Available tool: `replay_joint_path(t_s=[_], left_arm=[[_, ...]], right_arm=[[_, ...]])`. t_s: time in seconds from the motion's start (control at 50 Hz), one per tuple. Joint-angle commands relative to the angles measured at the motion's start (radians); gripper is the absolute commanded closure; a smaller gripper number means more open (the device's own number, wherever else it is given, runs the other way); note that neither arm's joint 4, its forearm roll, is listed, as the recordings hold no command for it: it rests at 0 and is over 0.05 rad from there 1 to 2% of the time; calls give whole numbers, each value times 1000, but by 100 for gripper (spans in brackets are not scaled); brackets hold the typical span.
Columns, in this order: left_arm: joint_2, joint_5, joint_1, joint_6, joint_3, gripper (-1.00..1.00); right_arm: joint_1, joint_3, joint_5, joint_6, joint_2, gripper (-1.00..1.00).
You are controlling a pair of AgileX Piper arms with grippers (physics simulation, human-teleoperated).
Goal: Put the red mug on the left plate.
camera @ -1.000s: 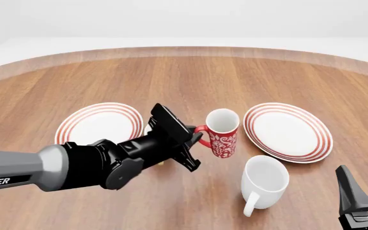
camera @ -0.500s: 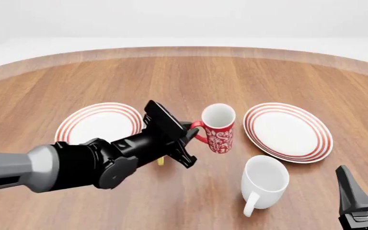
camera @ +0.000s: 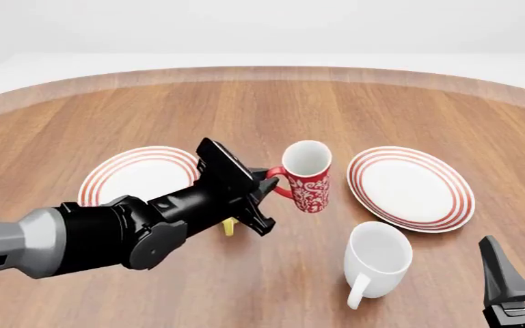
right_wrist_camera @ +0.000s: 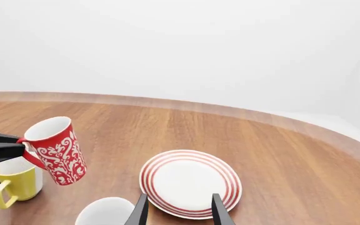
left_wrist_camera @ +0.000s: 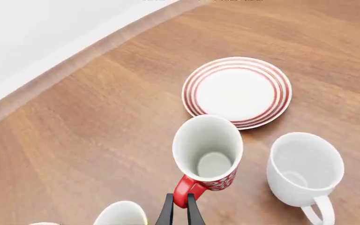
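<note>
Lifted and carried leftward since a second earlier, red mug (camera: 305,176) tilted, pinched at its handle by left gripper (camera: 264,179), between both plates above table (camera: 335,109); best kept level, clearing yellow mug (right_wrist_camera: 16,184) toward open left plate (camera: 133,175); right gripper (right_wrist_camera: 178,206) open, empty.

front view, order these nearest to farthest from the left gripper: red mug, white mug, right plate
1. red mug: held by its handle in the left gripper, just right of it.
2. white mug: lower right, on the table.
3. right plate: far right, beyond the red mug; only slightly farther than the white mug.
</note>
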Motion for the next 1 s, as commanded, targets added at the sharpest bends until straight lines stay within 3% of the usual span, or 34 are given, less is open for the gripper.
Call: replay_joint_path(t_s=[0.02,1.0], left_arm=[[-18,-11,3,-4,11,100],[-79,-40,39,-19,49,100]], right_arm=[[0,0,0,-1,0,-100],[-1,-5,5,-5,0,-100]])
